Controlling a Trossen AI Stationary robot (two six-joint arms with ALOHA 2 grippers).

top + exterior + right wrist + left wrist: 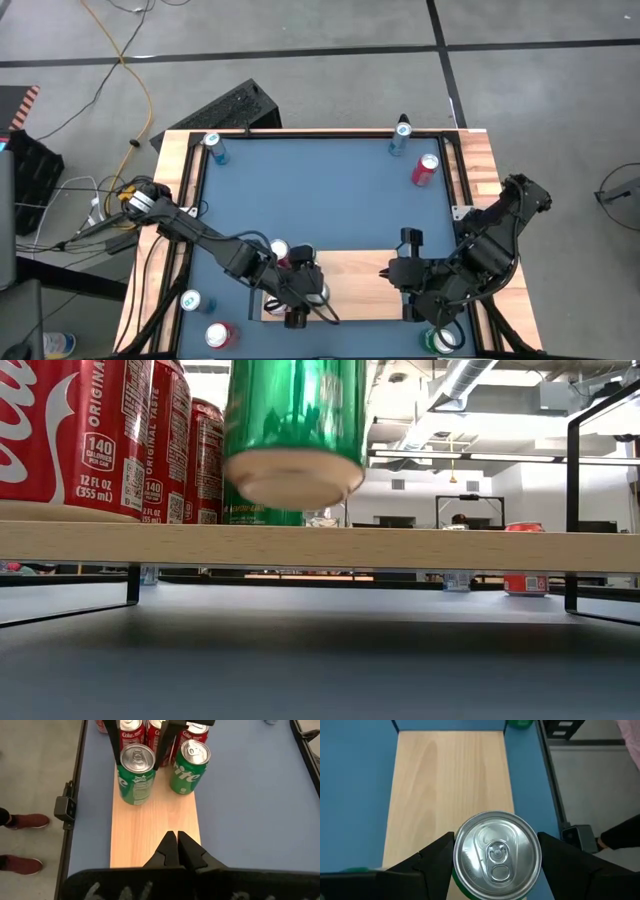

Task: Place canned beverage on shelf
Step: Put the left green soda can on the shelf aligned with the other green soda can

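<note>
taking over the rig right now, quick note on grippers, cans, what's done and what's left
Left gripper: closed on a green can, held just above the shelf, not yet set down; the low view shows a gap under its base.
Right gripper: shut, empty, waiting over the shelf's other end.
Done: several red cans and a second green can stand at one end of the shelf.
Left: lower and release the held can. Loose cans remain on the table, including a red can and a blue can near the far edge, and more by the near corners.
</note>
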